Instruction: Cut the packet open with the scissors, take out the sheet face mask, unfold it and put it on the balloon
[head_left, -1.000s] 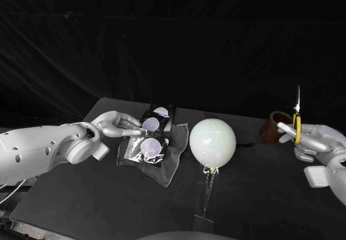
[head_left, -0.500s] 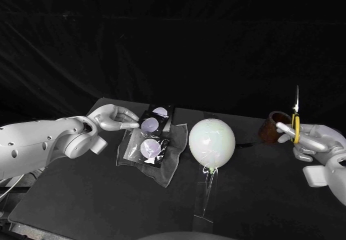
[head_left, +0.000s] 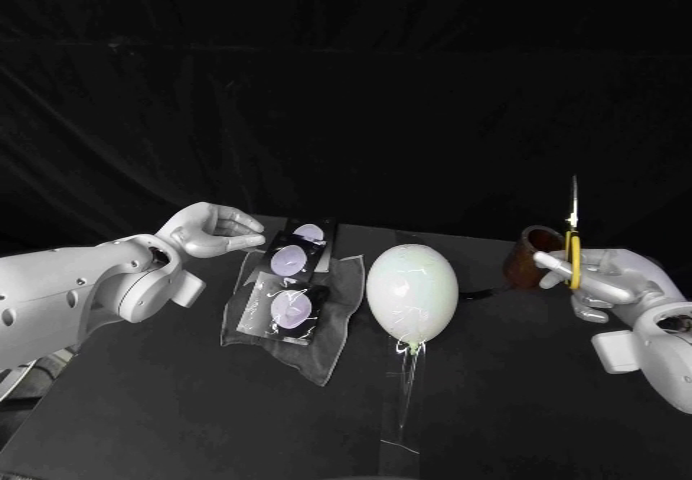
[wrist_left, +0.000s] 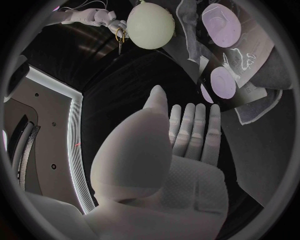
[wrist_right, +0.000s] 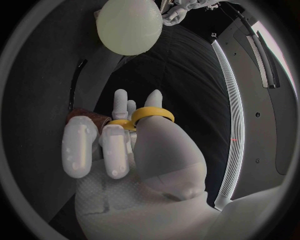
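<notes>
black table (head_left: 173, 400), black drape (head_left: 346, 100) behind, left hand (head_left: 214, 232) empty, fingers outstretched, right hand (head_left: 613, 285) fingers gripping upright scissors (head_left: 573, 262)

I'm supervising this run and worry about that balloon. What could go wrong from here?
The right hand holds the scissors blades up, and the balloon lies between them and the packets; crossing over might pop it. The left hand holds nothing, so the packets may slip when cut.
</notes>
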